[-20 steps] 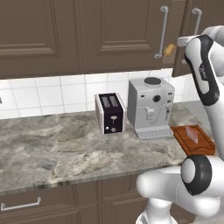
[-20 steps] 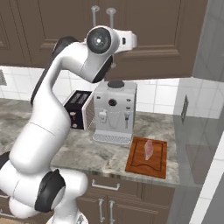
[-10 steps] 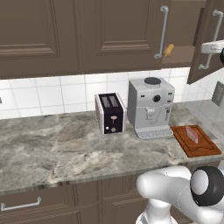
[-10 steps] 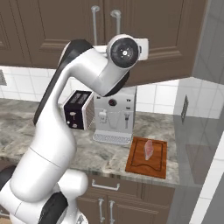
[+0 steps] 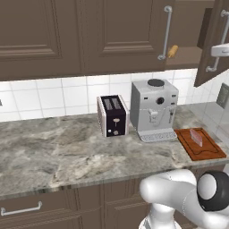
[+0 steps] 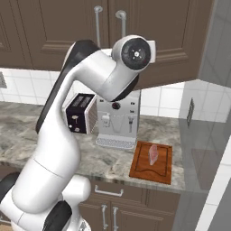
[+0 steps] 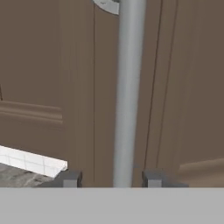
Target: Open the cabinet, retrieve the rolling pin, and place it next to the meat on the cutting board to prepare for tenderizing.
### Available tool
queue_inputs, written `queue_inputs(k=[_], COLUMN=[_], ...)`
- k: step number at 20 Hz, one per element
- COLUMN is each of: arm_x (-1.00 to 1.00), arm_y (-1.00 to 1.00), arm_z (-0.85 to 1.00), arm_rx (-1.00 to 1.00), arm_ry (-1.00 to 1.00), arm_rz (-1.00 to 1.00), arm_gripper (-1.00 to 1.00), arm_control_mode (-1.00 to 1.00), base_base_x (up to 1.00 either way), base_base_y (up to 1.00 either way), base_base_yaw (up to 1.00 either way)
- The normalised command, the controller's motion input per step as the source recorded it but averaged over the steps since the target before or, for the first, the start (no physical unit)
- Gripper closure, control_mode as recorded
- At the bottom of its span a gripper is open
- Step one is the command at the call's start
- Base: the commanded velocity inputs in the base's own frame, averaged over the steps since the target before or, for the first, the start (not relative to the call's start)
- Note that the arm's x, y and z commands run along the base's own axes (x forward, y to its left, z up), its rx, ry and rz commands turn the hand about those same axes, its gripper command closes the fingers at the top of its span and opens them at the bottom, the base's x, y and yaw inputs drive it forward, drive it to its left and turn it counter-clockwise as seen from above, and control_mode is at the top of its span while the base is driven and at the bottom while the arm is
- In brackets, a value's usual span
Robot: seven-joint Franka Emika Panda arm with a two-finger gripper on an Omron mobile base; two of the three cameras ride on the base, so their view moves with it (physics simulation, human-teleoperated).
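The cabinet (image 5: 116, 36) has its right door (image 5: 210, 67) swung open toward me. Inside, on the bottom shelf, the tan rolling pin (image 5: 172, 50) pokes out. My gripper (image 5: 218, 50) is at that door's silver handle (image 5: 215, 42). In the hand view the gripper (image 7: 110, 179) is open, with the handle (image 7: 129, 87) running between its fingertips (image 7: 68, 178). The cutting board (image 5: 199, 144) lies right of the coffee machine with the pink meat (image 5: 196, 136) on it. From the right base view the cutting board (image 6: 152, 162) and meat (image 6: 154, 154) show below my arm.
A grey coffee machine (image 5: 154, 107) and a black toaster (image 5: 114, 115) stand on the marble counter (image 5: 53, 152) against the tiled wall. Drawers with short handles (image 5: 20, 209) run below. A wall borders the counter's right end.
The right cabinet door has swung further open and my arm has moved right with it. The fingers are open around the handle.
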Motion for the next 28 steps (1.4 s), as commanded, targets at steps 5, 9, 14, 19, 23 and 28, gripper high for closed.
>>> queue_inputs(k=[5,9,14,19,23,28], arm_x=[-0.37,-0.16,-0.35,-0.63,-0.27,0.26], arm_y=[0.06,0.08,0.1,0.18,0.43,0.65], arm_z=[0.0,0.0,0.0,0.02,0.02,-0.08], arm_rx=[-0.03,-0.04,-0.1,-0.14,-0.1,-0.09], arm_ry=[-0.07,-0.04,-0.04,-0.1,-0.04,0.11], arm_rz=[0.0,0.0,-0.04,-0.14,-0.11,-0.04], arm_gripper=[-1.0,-1.0,-1.0,-1.0,-1.0,-1.0], arm_control_mode=[-1.0,-1.0,-1.0,-1.0,-1.0,-1.0], base_base_x=[0.0,0.0,0.0,0.0,0.0,0.0], base_base_y=[0.0,0.0,0.0,0.0,0.0,0.0], base_base_yaw=[0.0,0.0,0.0,0.0,0.0,0.0])
